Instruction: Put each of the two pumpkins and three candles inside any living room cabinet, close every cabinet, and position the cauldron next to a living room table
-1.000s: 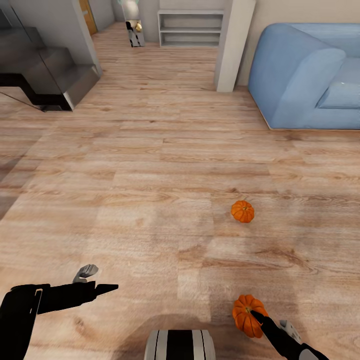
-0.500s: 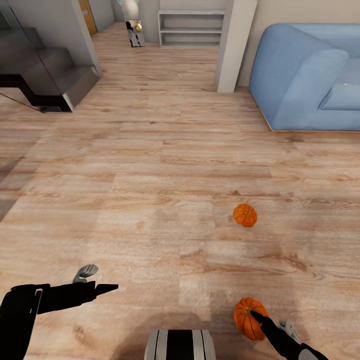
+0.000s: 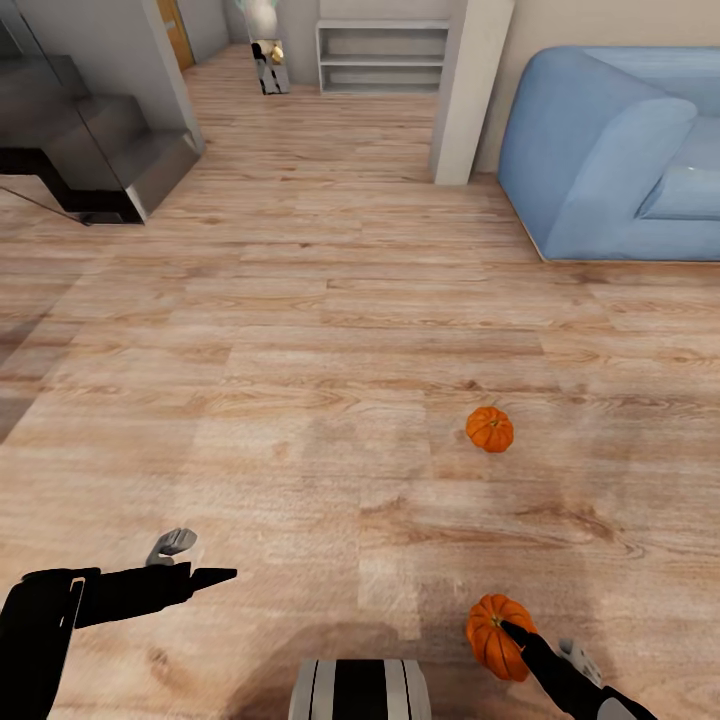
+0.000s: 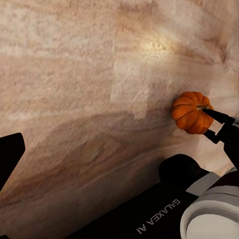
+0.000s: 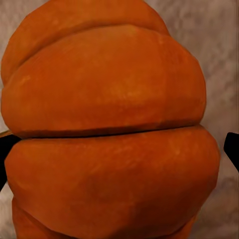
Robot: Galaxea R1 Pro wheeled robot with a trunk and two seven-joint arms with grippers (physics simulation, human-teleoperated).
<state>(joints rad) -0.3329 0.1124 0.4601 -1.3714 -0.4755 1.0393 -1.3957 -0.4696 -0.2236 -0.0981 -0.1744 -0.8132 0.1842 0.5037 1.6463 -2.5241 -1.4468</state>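
My right gripper (image 3: pixel 505 640) is open around one orange ribbed pumpkin (image 3: pixel 485 630) at the lower right of the head view. I cannot tell whether it touches the floor. In the right wrist view this pumpkin (image 5: pixel 109 124) sits close up, with a black fingertip (image 5: pixel 233 149) at each side. The left wrist view also catches it (image 4: pixel 188 112). The other pumpkin (image 3: pixel 490 430) lies free on the wood floor, further ahead. My left gripper (image 3: pixel 205 558) hangs open and empty at the lower left. The candles, cabinet, cauldron and table are out of view.
A blue sofa (image 3: pixel 610 150) stands at the far right beside a white pillar (image 3: pixel 465 90). A low white shelf (image 3: pixel 380 55) is at the back. A dark glossy stepped unit (image 3: pixel 90 150) is at the far left. Open wood floor (image 3: pixel 300 350) lies ahead.
The head view shifted slightly a second ago and has since held still. Both arms and both pumpkins keep their places.
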